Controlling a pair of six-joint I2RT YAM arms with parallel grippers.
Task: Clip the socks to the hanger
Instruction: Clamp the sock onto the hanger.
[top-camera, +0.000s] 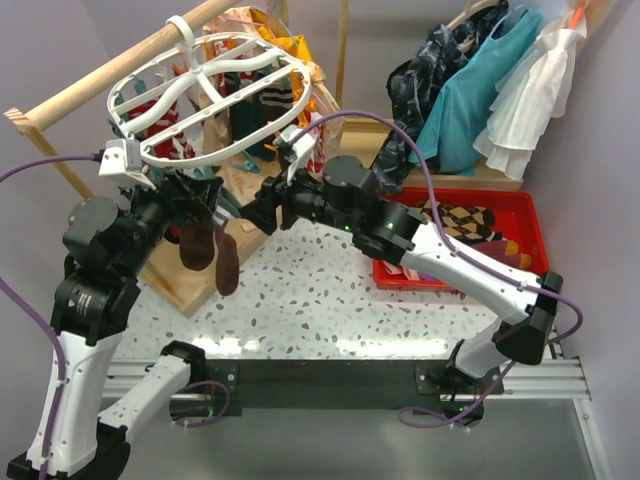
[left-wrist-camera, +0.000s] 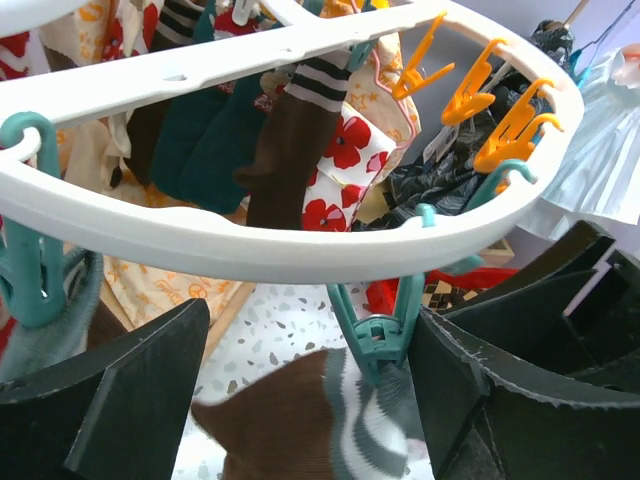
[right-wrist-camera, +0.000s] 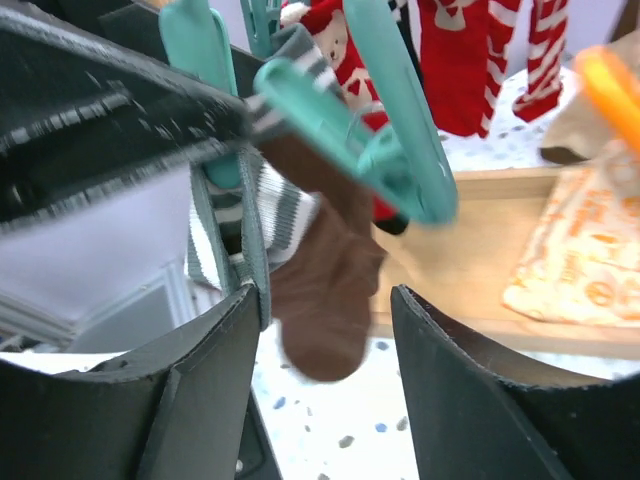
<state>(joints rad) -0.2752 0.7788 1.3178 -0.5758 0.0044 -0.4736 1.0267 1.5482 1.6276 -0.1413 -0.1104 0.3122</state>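
The white oval hanger (top-camera: 210, 95) hangs at the upper left with several socks clipped under it. In the left wrist view its rim (left-wrist-camera: 250, 250) crosses above my fingers. A teal clip (left-wrist-camera: 385, 335) on it bites the grey-white striped cuff of a brown sock (left-wrist-camera: 290, 420). My left gripper (left-wrist-camera: 310, 400) is open, with the clip and sock between its jaws, the clip close to the right finger (left-wrist-camera: 500, 390). My right gripper (right-wrist-camera: 330, 390) is open below a teal clip (right-wrist-camera: 370, 120); the brown sock (right-wrist-camera: 325, 290) hangs between its fingers. Both grippers (top-camera: 195, 200) (top-camera: 262, 205) meet under the hanger.
A red tray (top-camera: 530, 215) at the right holds more socks, an argyle one (top-camera: 465, 220) on top. Teal and white dresses (top-camera: 500, 90) hang at the back right. A wooden rail (top-camera: 110, 75) carries the hanger, and a wooden base (top-camera: 185, 290) lies below. Orange clips (left-wrist-camera: 500, 110) line the rim.
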